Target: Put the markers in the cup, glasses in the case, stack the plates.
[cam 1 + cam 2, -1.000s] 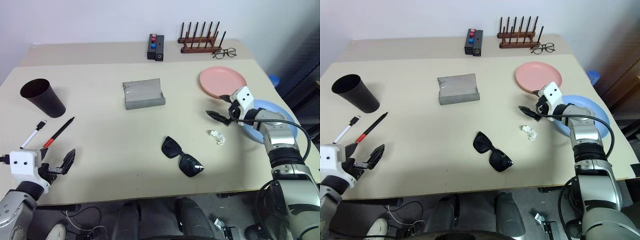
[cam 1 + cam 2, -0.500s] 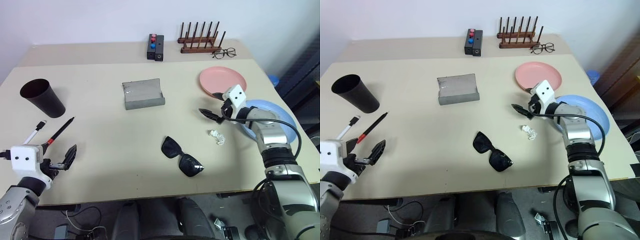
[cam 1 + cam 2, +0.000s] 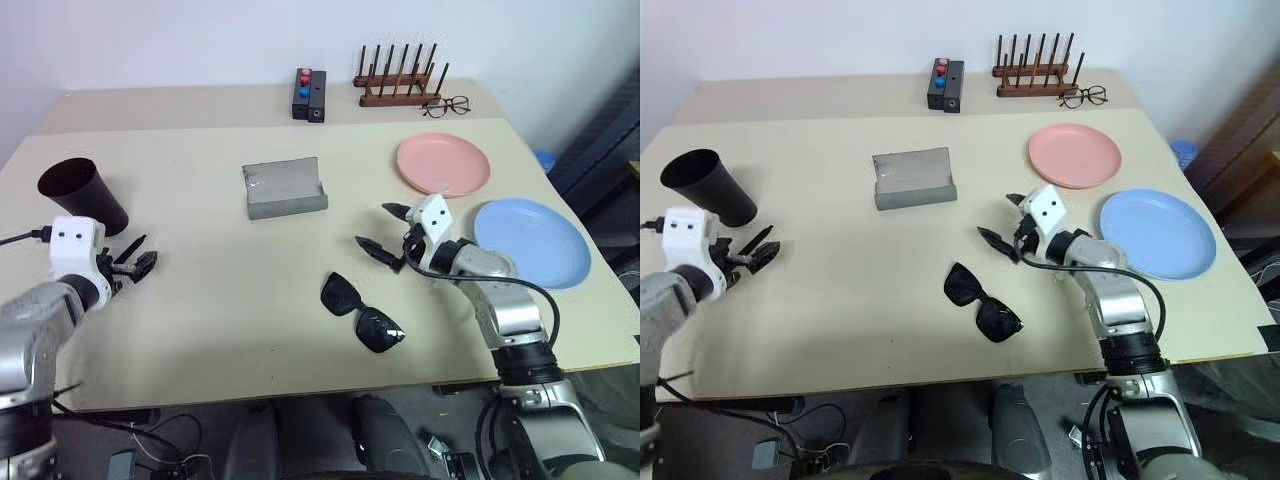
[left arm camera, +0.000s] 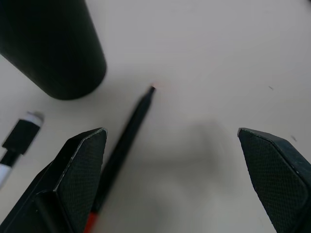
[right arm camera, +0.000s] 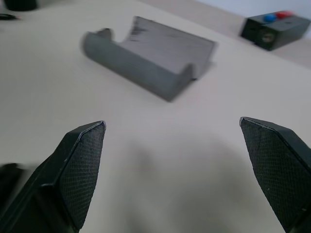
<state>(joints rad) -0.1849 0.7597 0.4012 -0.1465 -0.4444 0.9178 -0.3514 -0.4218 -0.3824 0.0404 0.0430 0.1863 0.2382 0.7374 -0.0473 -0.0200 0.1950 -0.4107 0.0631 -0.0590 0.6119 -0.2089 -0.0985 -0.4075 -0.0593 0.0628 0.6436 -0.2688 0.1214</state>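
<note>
My left gripper (image 3: 135, 262) hangs open just right of the black cup (image 3: 82, 195), low over the table. In the left wrist view the black marker (image 4: 127, 141) with its red tip lies between the open fingers, and the white marker (image 4: 17, 141) lies beside it near the cup (image 4: 48, 43). My right gripper (image 3: 382, 228) is open above the table, a little beyond the black sunglasses (image 3: 362, 312) and pointing toward the open grey case (image 3: 285, 188), which shows ahead in the right wrist view (image 5: 150, 58). The pink plate (image 3: 443, 164) and blue plate (image 3: 530, 242) lie apart at the right.
Along the back edge stand a small black box with red and blue buttons (image 3: 311, 94), a wooden peg rack (image 3: 400, 85) and wire-framed eyeglasses (image 3: 447, 105). Bare tabletop (image 3: 220, 290) stretches between the case, the sunglasses and my left hand.
My left hand has moved forward from the table's near edge to over the markers beside the cup. My right gripper has swung left, off the blue plate toward the sunglasses. Both stay open.
</note>
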